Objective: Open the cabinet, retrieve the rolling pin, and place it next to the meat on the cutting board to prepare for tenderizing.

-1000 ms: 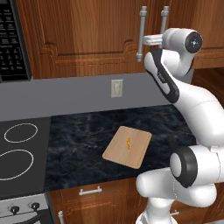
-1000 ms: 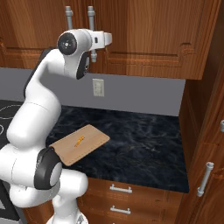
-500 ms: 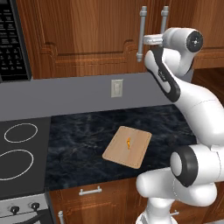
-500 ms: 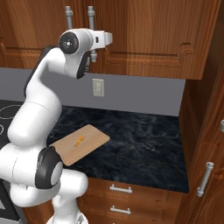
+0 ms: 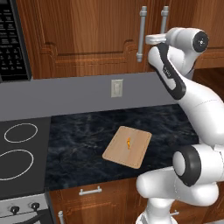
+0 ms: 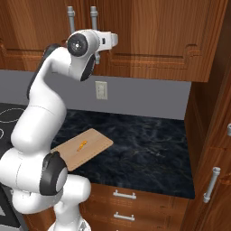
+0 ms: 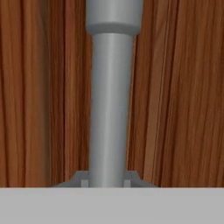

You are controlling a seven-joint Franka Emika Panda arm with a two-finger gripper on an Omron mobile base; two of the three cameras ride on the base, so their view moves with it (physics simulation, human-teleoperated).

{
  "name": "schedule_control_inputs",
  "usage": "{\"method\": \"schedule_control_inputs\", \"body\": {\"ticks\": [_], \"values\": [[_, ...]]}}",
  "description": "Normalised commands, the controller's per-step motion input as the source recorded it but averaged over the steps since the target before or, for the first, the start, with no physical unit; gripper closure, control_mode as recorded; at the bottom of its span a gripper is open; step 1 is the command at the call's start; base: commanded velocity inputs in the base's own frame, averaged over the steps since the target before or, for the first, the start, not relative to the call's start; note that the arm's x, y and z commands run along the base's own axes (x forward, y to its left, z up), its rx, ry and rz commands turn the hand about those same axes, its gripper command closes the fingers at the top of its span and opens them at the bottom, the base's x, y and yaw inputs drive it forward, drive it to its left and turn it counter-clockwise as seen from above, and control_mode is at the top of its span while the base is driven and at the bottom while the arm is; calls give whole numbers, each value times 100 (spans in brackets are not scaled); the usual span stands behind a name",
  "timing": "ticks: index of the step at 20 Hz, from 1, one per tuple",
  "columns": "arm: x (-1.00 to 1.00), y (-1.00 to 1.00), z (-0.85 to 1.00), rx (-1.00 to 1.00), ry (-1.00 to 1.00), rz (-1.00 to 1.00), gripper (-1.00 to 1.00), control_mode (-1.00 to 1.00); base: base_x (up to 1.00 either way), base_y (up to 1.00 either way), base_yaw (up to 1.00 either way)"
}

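The robot's two-finger gripper [image 7: 111, 183] has just gone from wide open to clamped tight on the tall vertical silver bar handle [image 7: 112, 105] of the reddish-brown wooden wall cabinet [image 5: 87, 35], so the door seems ready to be pulled, though it is not yet open. Whatever that cabinet holds, the rolling pin included, is hidden behind the shut door, while down at 7 o'clock from the hand in the left base view the flat light-tan wooden cutting board [image 5: 127, 147] lies on the dark counter [image 5: 78, 144] carrying 1 tiny orange-yellow morsel of meat [image 5: 128, 142] near its middle.
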Motion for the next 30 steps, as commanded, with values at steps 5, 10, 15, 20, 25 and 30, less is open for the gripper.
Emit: {"method": "schedule_control_inputs", "body": {"ticks": [5, 10, 15, 20, 25, 30], "values": [[0, 0, 0, 0, 0, 0, 100, -100, 0, 0, 0], [3, 0, 0, 0, 0, 8, 100, -100, 0, 0, 0], [-19, 0, -1, -2, -3, 5, 100, -100, 0, 0, 0], [-56, 0, 0, -2, -6, 3, 100, -100, 0, 0, 0], [-74, -16, 0, 0, -3, 2, 100, -100, 0, 0, 0], [-74, -34, 0, 0, 0, 4, 100, -100, 0, 0, 0]]}}
